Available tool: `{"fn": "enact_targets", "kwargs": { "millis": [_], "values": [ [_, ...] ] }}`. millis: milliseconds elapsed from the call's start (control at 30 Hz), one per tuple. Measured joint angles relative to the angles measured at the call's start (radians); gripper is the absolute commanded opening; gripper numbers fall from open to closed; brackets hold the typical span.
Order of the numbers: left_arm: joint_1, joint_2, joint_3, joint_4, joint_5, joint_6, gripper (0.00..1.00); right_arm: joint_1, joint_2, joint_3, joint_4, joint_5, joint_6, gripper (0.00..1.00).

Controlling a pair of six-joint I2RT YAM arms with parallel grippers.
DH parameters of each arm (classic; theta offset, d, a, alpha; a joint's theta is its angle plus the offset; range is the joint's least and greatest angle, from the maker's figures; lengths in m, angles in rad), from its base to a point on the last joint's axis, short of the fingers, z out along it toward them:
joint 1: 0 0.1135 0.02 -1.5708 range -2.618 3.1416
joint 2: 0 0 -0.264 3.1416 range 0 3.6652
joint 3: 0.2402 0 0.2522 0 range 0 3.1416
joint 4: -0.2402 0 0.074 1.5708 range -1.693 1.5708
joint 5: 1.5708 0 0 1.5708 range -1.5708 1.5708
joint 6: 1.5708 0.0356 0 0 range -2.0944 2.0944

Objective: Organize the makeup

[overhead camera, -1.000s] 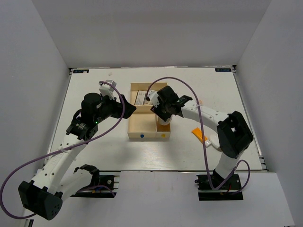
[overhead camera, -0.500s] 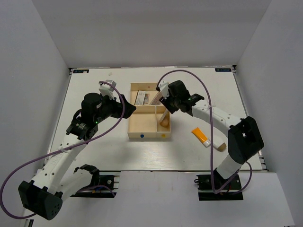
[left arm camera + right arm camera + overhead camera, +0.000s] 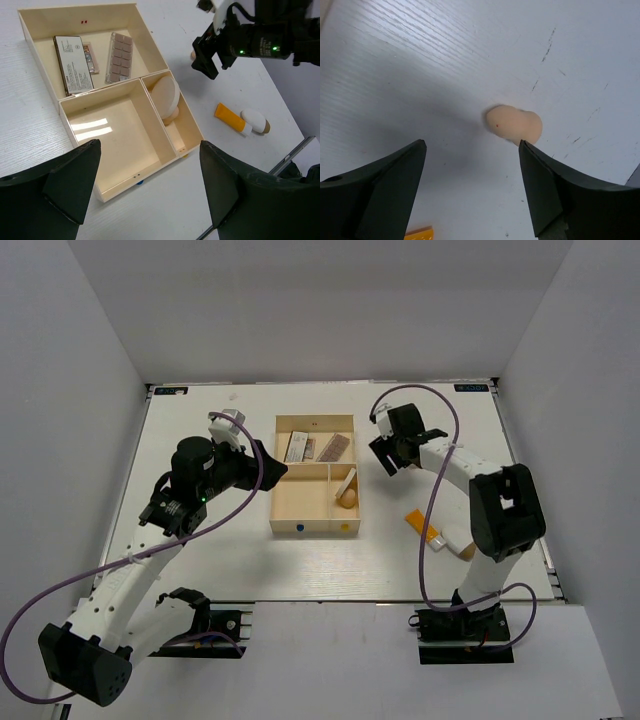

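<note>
Right end effector spread apart above a smooth peach egg-shaped sponge on the grained white bench. Left end effector likewise apart (palette label unreadable).

Bright ovhd light, soft shadows; glare on tray floor.

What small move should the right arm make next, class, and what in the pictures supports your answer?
Probably lower the right tool over the peach sponge and close on it. The tool is open and empty, and the sponge lies loose on the table just below it, outside the wooden tray.
</note>
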Motion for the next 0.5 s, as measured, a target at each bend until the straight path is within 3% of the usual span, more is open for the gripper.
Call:
{"fn": "enact_targets", "kwargs": {
  "millis": [200,500],
  "values": [
    [0.0,-0.006,0.0,0.002,0.0,0.0,0.9,-0.005,0.105,0.005,0.018,0.04,-0.052,0.83],
    [0.0,-0.006,-0.001,0.002,0.0,0.0,0.9,-0.047,0.16,0.068,0.032,0.072,-0.079,0.75]
  ]
}}
